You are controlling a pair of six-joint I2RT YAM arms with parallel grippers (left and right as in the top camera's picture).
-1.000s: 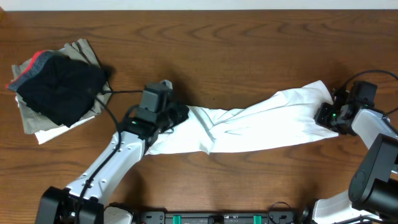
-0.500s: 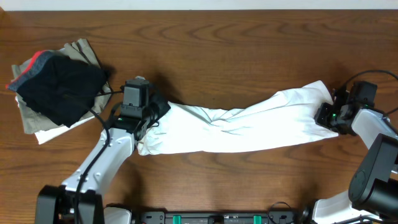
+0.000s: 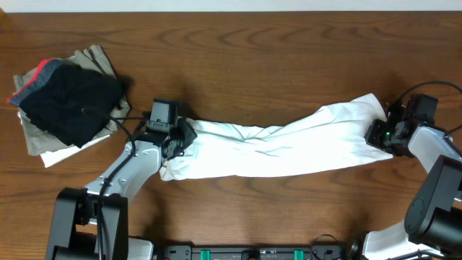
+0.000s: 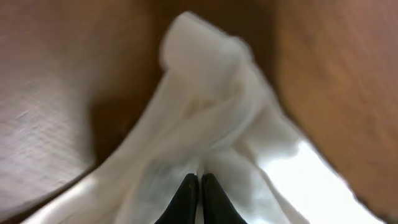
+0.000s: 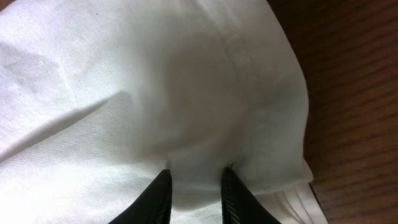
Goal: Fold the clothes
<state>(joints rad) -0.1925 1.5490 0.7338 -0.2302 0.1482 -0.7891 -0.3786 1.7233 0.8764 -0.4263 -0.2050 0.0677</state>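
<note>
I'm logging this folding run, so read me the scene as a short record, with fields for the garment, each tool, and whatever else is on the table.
garment: white garment, stretched lengthwise and bunched on the table
left tool: left tool shut on the garment's left end
right tool: right tool at the right end, fingers parted with cloth between them; grip unclear
other: clothes pile, dark on tan, far left
</note>
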